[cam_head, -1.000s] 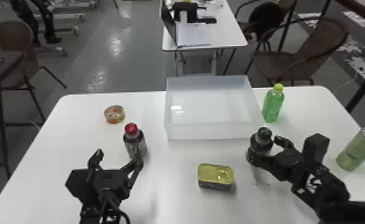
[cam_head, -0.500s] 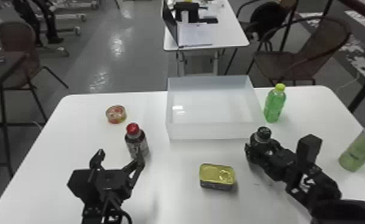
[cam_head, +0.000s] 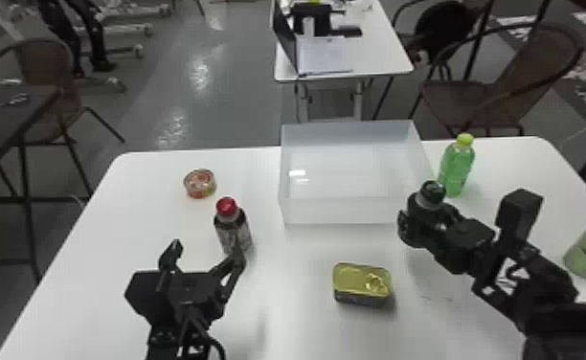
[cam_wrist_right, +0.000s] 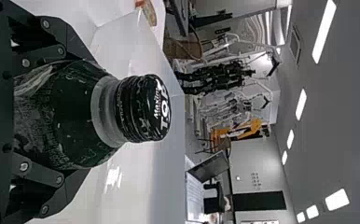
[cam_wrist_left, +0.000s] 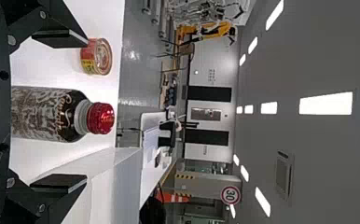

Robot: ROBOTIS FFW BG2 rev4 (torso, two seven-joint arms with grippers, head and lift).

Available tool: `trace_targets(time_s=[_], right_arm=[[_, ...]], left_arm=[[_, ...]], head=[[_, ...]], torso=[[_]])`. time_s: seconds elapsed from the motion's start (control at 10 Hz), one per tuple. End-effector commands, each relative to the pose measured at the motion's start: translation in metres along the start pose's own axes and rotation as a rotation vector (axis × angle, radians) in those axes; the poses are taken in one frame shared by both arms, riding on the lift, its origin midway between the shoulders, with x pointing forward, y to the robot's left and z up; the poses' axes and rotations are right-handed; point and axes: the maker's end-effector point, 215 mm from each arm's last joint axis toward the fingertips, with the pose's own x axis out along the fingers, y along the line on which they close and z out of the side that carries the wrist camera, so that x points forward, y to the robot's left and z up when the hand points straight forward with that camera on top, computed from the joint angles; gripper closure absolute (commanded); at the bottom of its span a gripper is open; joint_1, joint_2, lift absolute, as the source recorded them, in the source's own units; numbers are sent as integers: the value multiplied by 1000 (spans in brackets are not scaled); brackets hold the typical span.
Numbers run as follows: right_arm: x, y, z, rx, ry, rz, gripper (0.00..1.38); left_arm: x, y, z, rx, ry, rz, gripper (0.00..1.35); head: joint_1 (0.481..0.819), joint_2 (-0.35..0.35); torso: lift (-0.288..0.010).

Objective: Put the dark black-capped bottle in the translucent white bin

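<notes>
- The dark black-capped bottle (cam_head: 433,192) is at the near right corner of the translucent white bin (cam_head: 340,210), pinched in the right tool (cam_head: 423,219).
- The left tool (cam_head: 207,250) has its fingers spread, nearer than the bin and left of it.
- Left of the bin: red-capped bottle (cam_head: 232,230), round tin (cam_head: 200,184).
- Before the bin: gold-lidded tin (cam_head: 361,282).
- Just right of the bin: green bottle (cam_head: 456,167).

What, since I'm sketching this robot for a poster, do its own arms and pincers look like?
Both are black: the left arm has a thin black cable looping off it, and the right arm carries a boxy block. The left pincer has jointed fingers ending in flat, dark pads; round silvery screws dot it and the right pincer.
</notes>
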Motion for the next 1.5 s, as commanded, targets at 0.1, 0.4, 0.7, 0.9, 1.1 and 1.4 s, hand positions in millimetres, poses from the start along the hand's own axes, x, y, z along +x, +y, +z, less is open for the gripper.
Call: trace_targets(time_s=[0.1,0.4,0.7,0.9,1.1,1.4], right_arm=[[24,13,71,-61,-81,70,707],[48,-3,77,-73,-125,75,707],[63,-15,76,-62,-156,60,707],[72,-32,75,-57,-164,38,707],[77,-53,73,-52,-174,10,707],[77,-72,77,-67,-175,-13,707]], left_arm=[[3,-4,1,-7,1,-6,262],[5,-8,1,-14,0,-16,260],[5,-8,-1,-20,6,-14,260],[5,-9,-3,-24,9,-13,262],[6,-10,-3,-24,9,-14,260],[5,-9,-5,-26,13,-17,260]], head=[[695,127],[695,133],[695,124],[695,123],[695,111],[695,94]], torso=[[-93],[-93],[-93],[-93],[-93],[-93]])
